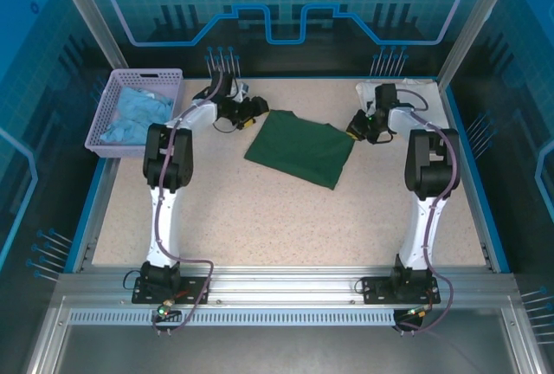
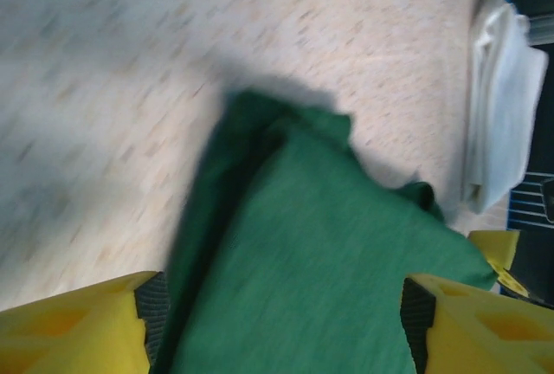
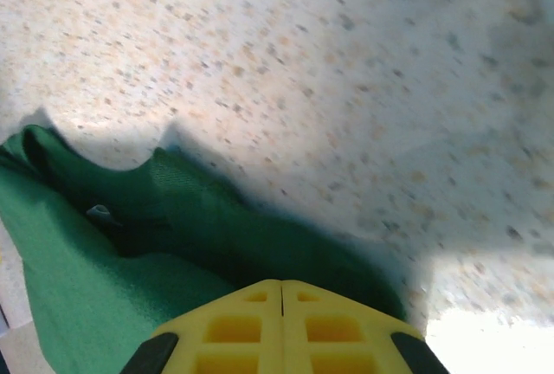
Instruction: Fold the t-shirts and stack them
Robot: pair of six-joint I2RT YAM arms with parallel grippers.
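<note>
The dark green t-shirt (image 1: 299,147) lies folded into a rough square in the middle of the table. My left gripper (image 1: 251,112) hovers at its far left corner. In the left wrist view this gripper (image 2: 281,313) is open, its yellow fingers (image 2: 95,322) wide apart over the green cloth (image 2: 303,270) and gripping nothing. My right gripper (image 1: 357,125) is at the shirt's far right corner. In the right wrist view it (image 3: 281,292) is shut, fingers pressed together above a rumpled green edge (image 3: 199,209). The white t-shirt (image 1: 414,95) lies folded at the back right, also the white t-shirt (image 2: 502,106).
A purple basket (image 1: 112,88) holding light blue cloth (image 1: 132,114) stands at the back left corner. Blue raised edges (image 1: 474,166) border the speckled table. Bare tabletop (image 1: 277,218) stretches in front of the green shirt, between the two arms.
</note>
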